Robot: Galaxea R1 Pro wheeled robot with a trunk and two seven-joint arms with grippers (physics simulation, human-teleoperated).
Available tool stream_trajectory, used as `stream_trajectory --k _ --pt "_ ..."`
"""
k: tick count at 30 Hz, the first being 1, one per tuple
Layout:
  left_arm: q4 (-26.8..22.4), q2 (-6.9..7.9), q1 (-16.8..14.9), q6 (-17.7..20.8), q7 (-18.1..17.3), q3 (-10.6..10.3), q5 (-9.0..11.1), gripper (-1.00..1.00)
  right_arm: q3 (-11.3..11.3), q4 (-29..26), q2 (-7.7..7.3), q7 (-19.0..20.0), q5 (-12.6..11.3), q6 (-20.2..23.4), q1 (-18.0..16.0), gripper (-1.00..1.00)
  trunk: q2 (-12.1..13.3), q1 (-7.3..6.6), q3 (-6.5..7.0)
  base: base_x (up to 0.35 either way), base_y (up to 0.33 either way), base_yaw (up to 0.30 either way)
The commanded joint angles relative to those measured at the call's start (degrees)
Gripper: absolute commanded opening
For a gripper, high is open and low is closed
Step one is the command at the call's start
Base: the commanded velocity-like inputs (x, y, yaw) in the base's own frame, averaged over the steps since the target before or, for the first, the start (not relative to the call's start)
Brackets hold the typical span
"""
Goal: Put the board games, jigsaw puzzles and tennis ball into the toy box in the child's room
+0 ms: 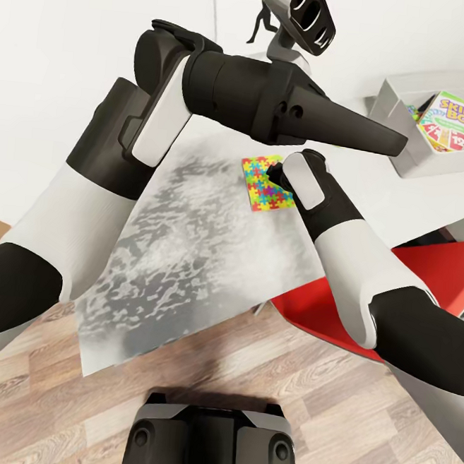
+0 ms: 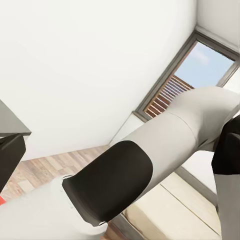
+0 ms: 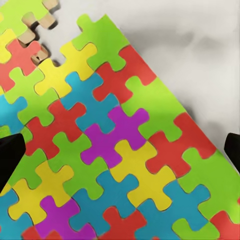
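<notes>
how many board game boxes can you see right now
1. The Skip-Bo box stands tilted inside the grey bin at the table's far right. Others may be hidden beneath it or outside the pictures.

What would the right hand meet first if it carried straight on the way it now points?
Most likely the jigsaw puzzle lying flat on the table: the right hand points down at it, though how near it is cannot be judged.

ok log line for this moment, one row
right claw: over jigsaw puzzle, fingertips apart | puzzle: flat on table | toy box: holds SKIP-BO game | left claw: state unclear
</notes>
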Motion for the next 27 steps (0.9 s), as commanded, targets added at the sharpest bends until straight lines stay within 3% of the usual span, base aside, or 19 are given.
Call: stream_trajectory --k 1,27 --pt "0.0 0.01 -0.1 0.6 -0.1 0.0 0.2 1.00 0.2 2.0 -0.04 -0.4 -1.1 0.3 0.0 1.00 -0.1 0.04 -0.08 -0.024 0.011 0.000" --pt "1.0 -0.01 0.7 0.5 2.4 0.0 0.2 1.00 0.2 1.9 -0.15 -0.6 -1.1 2.7 -0.9 1.00 -0.1 0.04 -0.08 -0.072 0.045 0.000"
